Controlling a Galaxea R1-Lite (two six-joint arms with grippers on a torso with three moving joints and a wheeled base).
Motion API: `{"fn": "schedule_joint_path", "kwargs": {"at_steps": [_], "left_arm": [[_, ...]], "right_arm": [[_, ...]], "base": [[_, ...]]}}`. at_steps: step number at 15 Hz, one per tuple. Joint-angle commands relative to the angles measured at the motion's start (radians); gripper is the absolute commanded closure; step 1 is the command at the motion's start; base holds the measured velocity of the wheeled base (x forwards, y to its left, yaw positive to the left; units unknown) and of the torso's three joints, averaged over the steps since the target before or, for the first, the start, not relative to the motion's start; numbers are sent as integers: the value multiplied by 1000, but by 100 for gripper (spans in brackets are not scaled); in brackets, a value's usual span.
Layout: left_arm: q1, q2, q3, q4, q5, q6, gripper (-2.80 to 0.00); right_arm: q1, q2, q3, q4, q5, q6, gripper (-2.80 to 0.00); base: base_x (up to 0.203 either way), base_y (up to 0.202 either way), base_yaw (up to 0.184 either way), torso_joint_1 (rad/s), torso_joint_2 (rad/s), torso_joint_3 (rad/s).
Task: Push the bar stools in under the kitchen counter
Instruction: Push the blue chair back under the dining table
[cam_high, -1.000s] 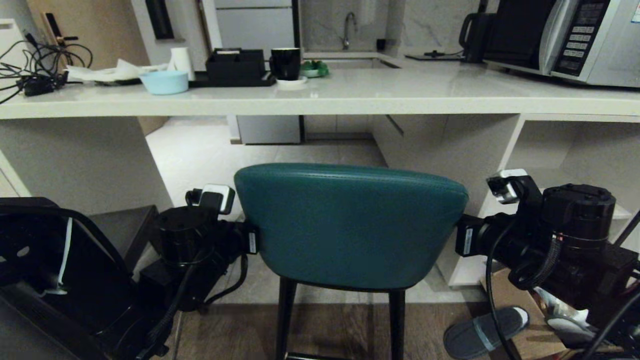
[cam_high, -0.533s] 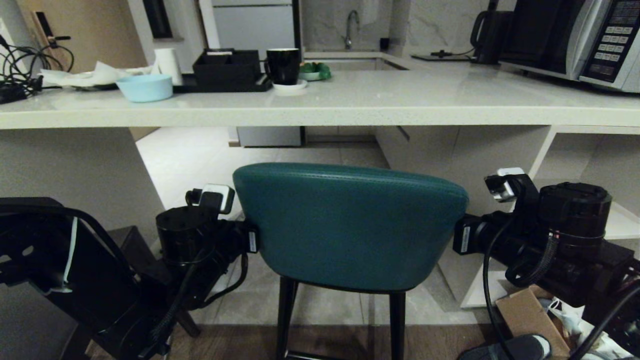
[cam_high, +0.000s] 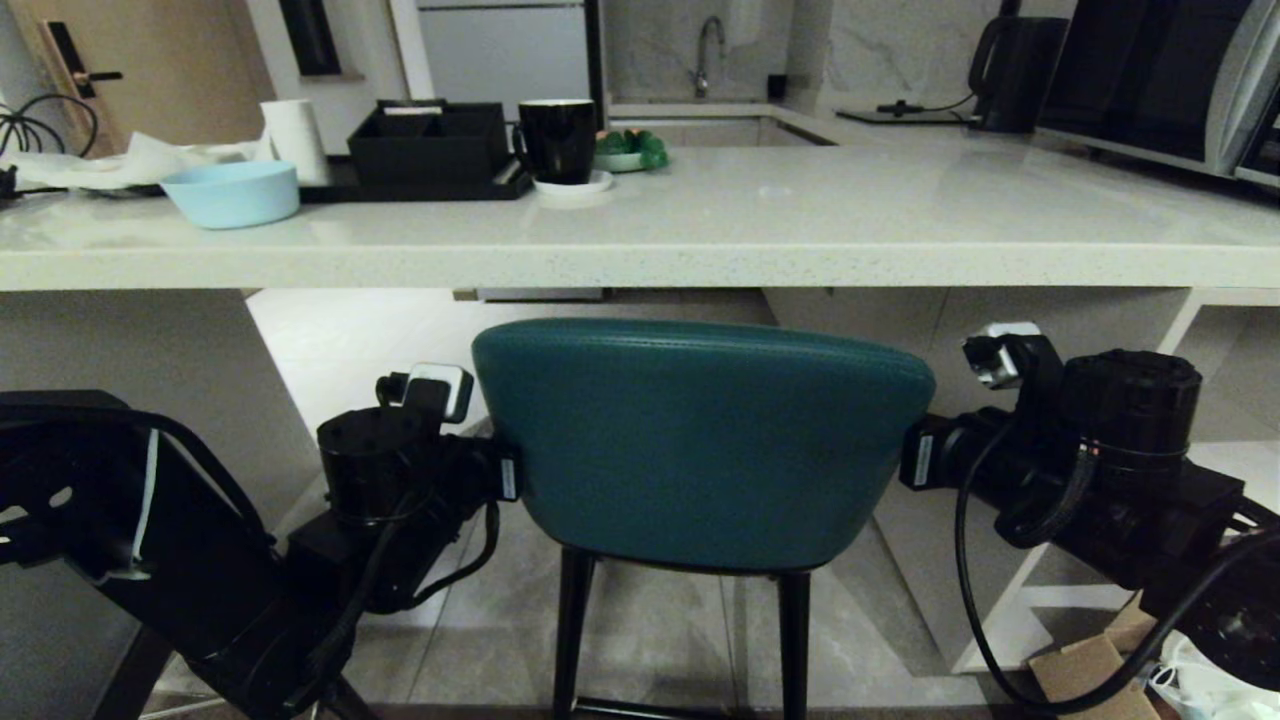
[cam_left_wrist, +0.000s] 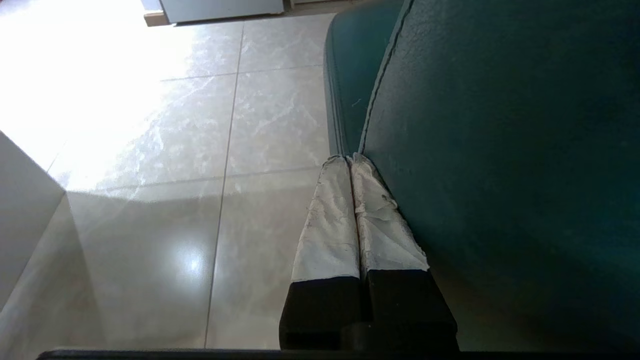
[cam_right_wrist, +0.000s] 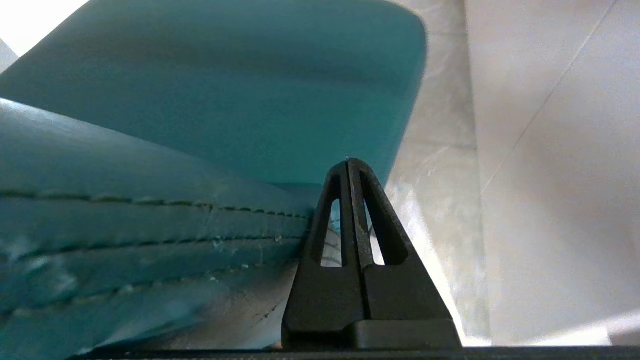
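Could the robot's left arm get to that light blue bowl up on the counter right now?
Probably not as things stand. The left tool is shut, low beside the teal stool's backrest, beneath the kitchen counter. The light blue bowl sits on top, so the slab's edge lies between them.

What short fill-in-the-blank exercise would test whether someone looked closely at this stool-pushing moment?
1. The stool between the two arms is ____ in colour.
2. Both the left claw and the right claw have their fingers ____.
3. On the kitchen counter, the black mug stands on a small white ____.
4. The bowl near the counter's left end is light ____.

Missing words: teal; shut; saucer; blue
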Motion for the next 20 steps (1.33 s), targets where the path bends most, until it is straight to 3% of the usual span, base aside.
{"fn": "schedule_joint_path", "kwargs": {"at_steps": [1,7,10,14,16,18,20], "left_arm": [[0,-2,-8,-12,2,-1,0],[-22,-47,61,-15,13,0,0],[-53,-107,99,-15,74,-3,0],[63,-151,146,-15,64,-5,0],[138,-113,141,-15,-14,0,0],[171,-40,118,-28,-55,32,0],[182,53,44,-115,-61,67,0]], "right_arm": [[-5,23,-15,-6,-31,-2,0],[-4,-29,10,-5,-49,2,0],[-12,-40,29,-5,-75,7,0],[-88,-88,54,0,-76,7,0],[-103,-93,69,-1,-76,7,0],[-104,-92,71,-3,-76,7,0],[-104,-82,66,-3,-76,7,0]], "base": [[188,0,1,7,4,-1],[64,0,1,6,3,-2],[0,0,0,0,0,0],[0,0,0,0,0,0],[0,0,0,0,0,0],[0,0,0,0,0,0],[0,0,0,0,0,0]]}}
